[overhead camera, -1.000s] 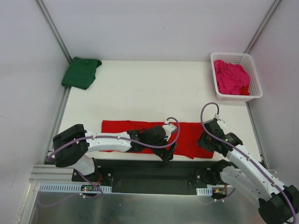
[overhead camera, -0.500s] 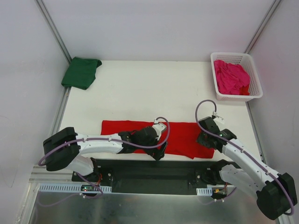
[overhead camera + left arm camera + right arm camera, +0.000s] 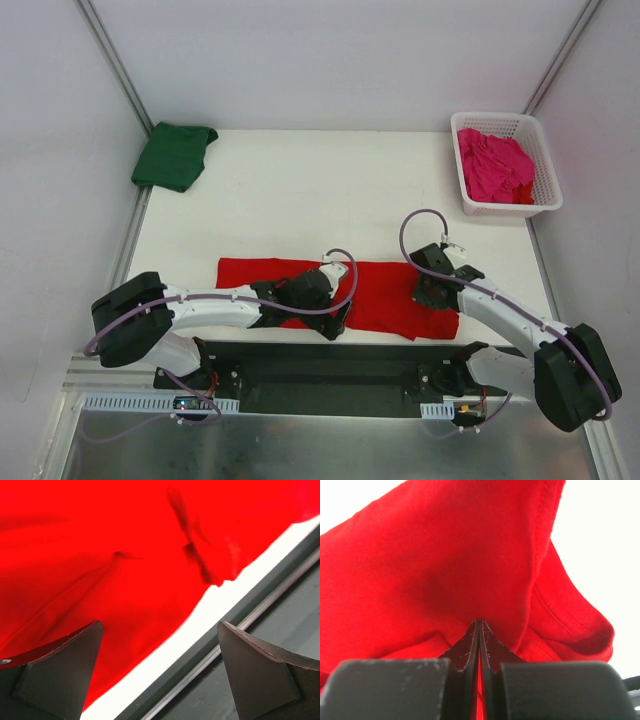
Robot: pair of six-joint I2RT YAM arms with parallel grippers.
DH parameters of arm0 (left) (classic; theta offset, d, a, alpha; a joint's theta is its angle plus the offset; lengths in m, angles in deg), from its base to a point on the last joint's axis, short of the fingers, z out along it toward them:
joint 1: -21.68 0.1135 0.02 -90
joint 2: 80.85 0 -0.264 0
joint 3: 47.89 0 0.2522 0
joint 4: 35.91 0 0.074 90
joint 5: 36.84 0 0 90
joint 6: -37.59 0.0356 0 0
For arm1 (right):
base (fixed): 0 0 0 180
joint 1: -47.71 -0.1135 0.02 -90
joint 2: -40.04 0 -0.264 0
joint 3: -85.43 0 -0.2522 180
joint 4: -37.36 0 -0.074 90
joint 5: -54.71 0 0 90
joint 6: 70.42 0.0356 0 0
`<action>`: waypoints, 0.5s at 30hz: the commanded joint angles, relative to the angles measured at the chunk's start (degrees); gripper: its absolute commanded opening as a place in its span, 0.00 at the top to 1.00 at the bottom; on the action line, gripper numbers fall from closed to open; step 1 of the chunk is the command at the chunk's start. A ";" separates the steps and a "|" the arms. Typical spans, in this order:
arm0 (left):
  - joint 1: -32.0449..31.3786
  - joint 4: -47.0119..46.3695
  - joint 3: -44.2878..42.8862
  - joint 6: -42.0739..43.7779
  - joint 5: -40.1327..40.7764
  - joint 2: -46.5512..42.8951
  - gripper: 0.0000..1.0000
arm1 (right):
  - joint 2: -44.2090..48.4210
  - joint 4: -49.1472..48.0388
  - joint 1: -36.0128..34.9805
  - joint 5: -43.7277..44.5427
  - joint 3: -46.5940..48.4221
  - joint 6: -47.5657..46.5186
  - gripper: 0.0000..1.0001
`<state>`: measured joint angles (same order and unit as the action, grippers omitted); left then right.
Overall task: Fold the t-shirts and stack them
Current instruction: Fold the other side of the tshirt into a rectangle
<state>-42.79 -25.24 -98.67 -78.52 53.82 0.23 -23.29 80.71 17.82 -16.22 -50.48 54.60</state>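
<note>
Done so far: green t-shirt (image 3: 175, 155) lies folded, well beyond your left gripper (image 3: 159, 625). Left to do: pink t-shirt (image 3: 495, 165), crumpled in the lattice basket (image 3: 548, 178). Red t-shirt (image 3: 390, 295) is soft matte cotton in a long flat band, part-folded. Your right gripper (image 3: 479, 630) is clenched on a pinch of it beside the stitched hem. The left gapes empty just above its near edge.

red t-shirt (image 3: 390, 295): soft matt cloth, stitched hem
green t-shirt (image 3: 172, 155): matt cloth
basket (image 3: 505, 209): white plastic lattice
desk (image 3: 320, 200): smooth matt white
right hand (image 3: 479, 625): matt black, scuffed
</note>
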 commanded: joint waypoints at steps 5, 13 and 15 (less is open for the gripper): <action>2.76 0.37 3.79 0.88 0.92 -1.71 0.01 | -3.64 -1.02 -0.17 1.32 3.25 -0.48 0.98; 3.12 0.46 6.51 -0.70 -0.14 -3.21 0.01 | -7.24 0.38 -0.26 2.37 5.53 -0.31 0.98; 3.12 0.46 7.22 -1.22 -0.31 -3.82 0.01 | -8.03 0.74 -0.26 2.72 6.06 -0.31 0.98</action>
<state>-40.45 -28.48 -94.08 -78.58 53.69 -2.59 -29.98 80.31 17.82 -15.96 -47.13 54.47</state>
